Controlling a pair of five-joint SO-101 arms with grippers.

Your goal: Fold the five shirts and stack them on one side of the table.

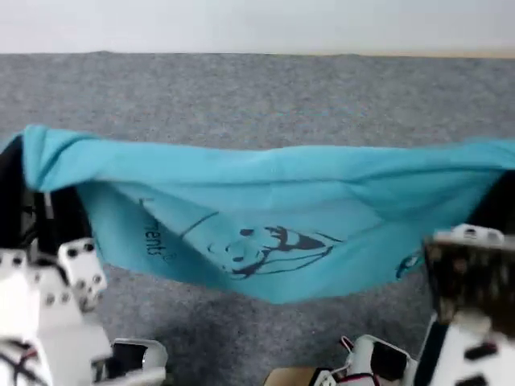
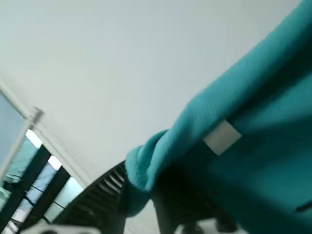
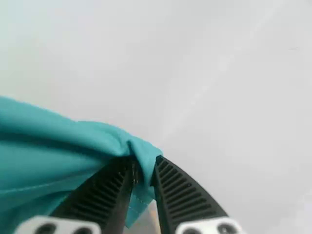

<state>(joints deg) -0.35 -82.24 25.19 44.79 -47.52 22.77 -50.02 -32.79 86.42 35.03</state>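
The teal shirt is stretched out sideways in the air, spanning the worktop from its left edge to its right edge. Its upper edge runs nearly taut between the two held ends, and the cloth below sags to a low point over the near half of the worktop. Whether that lowest fold brushes the grey surface cannot be told. A dark line-drawn print faces the high camera near the middle of the shirt, with some lettering tilted beside it towards the left

In the right wrist view the right gripper is pressed together on a bunched corner of the shirt, the cloth squeezed between its two black ribbed fingers, with a stitched hem poking out beneath. In the left wrist view the left gripper pinches the other end: the fabric is gathered into a thick roll at the tip of a ribbed finger, and a small white label shows on the cloth just beyond the grip

In the high view the white arm bodies stand at the near left corner and the near right corner of the worktop, one below each raised end of the shirt. A pale wall runs along the far edge of the worktop
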